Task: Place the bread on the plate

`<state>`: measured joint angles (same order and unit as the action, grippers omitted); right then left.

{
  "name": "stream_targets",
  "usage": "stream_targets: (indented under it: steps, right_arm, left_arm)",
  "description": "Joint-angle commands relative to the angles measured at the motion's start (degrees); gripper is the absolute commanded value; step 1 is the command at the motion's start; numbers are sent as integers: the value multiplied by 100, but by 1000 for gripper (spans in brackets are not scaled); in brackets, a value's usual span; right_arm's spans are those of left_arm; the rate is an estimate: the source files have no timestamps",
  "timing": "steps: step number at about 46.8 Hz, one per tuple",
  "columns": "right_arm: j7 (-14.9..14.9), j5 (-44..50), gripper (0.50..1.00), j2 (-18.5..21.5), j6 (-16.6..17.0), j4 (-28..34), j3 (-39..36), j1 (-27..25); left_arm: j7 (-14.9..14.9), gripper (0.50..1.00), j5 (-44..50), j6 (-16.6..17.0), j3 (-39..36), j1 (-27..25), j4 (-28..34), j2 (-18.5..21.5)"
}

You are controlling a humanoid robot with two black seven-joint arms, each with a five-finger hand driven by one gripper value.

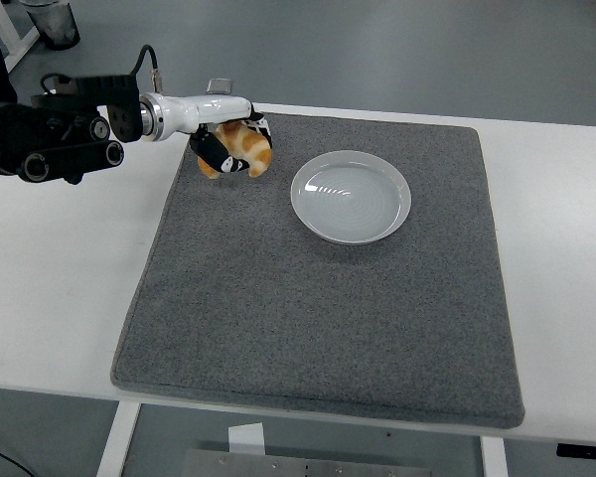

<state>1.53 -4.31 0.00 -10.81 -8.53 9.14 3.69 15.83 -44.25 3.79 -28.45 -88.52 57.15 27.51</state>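
My left hand [230, 149] is curled around the golden-brown bread [240, 148] and holds it in the air above the far left part of the grey mat [318, 298]. The left arm [60, 129] reaches in from the left edge. The round white plate [351, 196] sits on the mat to the right of the hand, with nothing on it. The bread is apart from the plate, a short way left of its rim. My right arm does not show.
The white table [60, 298] extends past the mat on both sides. A small grey square object [220, 85] lies on the floor behind the table. A dark bin [50, 22] stands at the top left.
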Motion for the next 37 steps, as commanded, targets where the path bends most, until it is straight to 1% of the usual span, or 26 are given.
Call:
stream_targets:
  steps: [1,7,14,24,29,34,37]
  right_arm:
    - [5,0,952,0,0,1,0,0]
    - [-3,0,952,0,0,1,0,0]
    - [5,0,952,0,0,1,0,0]
    - [-4,0,952,0,0,1,0,0]
    - [5,0,952,0,0,-8,0,0]
    - [5,0,952,0,0,1,0,0]
    - [5,0,952,0,0,1,0,0]
  left_arm:
    - [-1,500,21,-62,15,-270,-3,0]
    - [7,500,30,-176,24,-639,-3,0]
    - [7,500,13,-194,24,-1026,-29,-9]
    - [42,500,-22,-194,59,-1211,-3,-35]
    - [271,500,-163,-185,68,-1185,-3,-307]
    - [368,500,-365,-141,243,-1071,-20,-509]
    - [429,500,-462,-115,384,-922,-90,-738]
